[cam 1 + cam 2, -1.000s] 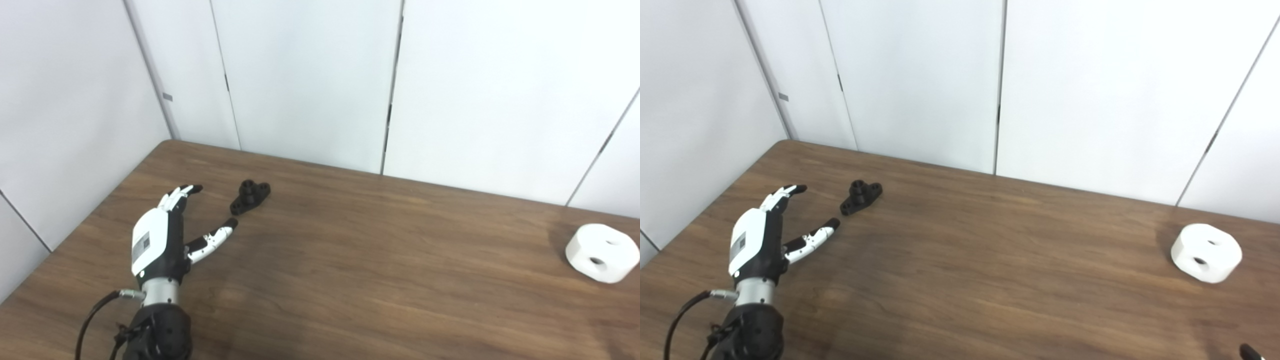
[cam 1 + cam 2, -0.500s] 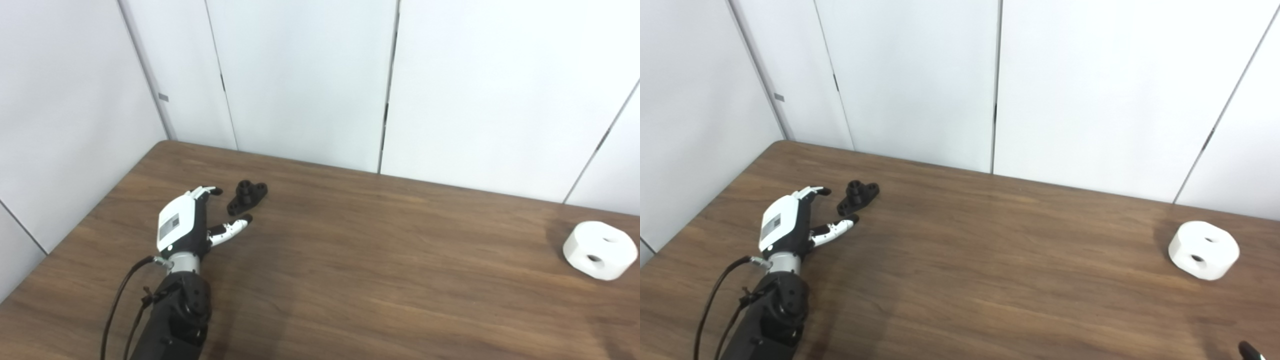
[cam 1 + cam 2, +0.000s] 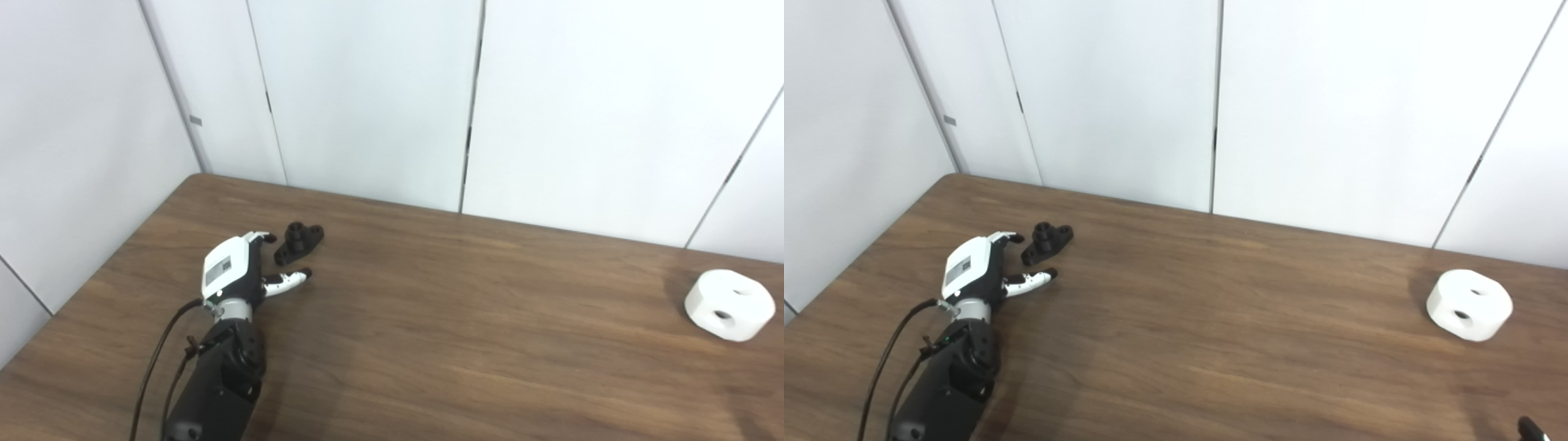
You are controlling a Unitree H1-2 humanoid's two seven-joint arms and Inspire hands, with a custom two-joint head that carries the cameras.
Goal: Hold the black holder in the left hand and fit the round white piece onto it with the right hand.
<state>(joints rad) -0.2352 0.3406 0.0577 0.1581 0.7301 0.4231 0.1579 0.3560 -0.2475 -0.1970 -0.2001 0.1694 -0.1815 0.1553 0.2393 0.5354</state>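
Left eye view: left hand (image 3: 236,272), fingers apart and empty, sits just near-left of the holder (image 3: 298,241), whose long axis runs near-left to far-right.

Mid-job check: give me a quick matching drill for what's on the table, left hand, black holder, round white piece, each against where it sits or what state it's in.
Things:
1. left hand
2. black holder
3. round white piece

States:
A. lies alone at the table's far right
B. open, fingers spread, holding nothing
C. lies on the table just beyond the fingertips, not gripped

Pairs: 1-B, 2-C, 3-A
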